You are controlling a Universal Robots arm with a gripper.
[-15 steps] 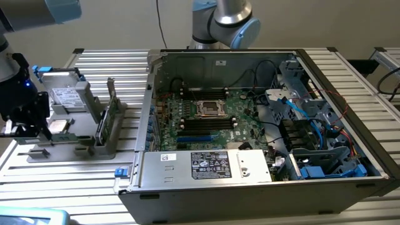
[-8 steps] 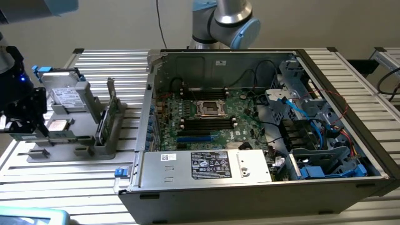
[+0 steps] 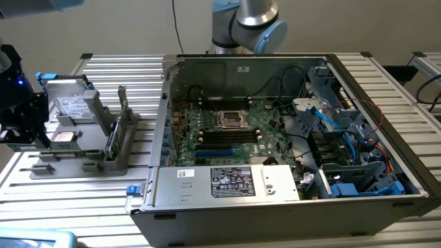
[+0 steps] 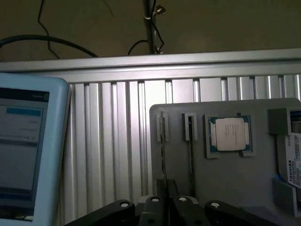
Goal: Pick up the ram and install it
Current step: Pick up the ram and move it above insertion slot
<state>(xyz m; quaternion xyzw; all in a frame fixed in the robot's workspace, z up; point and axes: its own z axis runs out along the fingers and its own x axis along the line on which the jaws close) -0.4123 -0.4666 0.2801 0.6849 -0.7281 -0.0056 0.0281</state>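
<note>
- The black tool (image 4: 167,190) has its fingers pressed together on the ram (image 4: 163,155), which shows edge-on as a thin, dark, straight sliver running away from the fingertips.
- The ram lines up with a narrow slot in a matte gray moulded holder (image 4: 225,183). Whether it sits in that slot or hangs clear of it cannot be told.
- In the exterior view the tool stands at the far left, over the holder's left end and well apart from the computer case (image 3: 276,217).
- A square silver processor (image 4: 229,134) lies flat in a recess of the holder. A hard drive (image 4: 290,162) with a white printed label sits at the holder's edge.
- An upright green card with a metal bracket (image 3: 119,132) stands on the holder's other end.
- The table (image 4: 113,141) is ribbed, brushed aluminium.
- The case, a dark steel tower lying open, shows a green motherboard (image 3: 258,137), long black memory slots either side of a square metal socket (image 3: 233,120), blue cables and a boxy silver power supply (image 3: 227,183).
- A tablet (image 4: 56,155) with a rounded pale-blue frame lies beside the holder.
</note>
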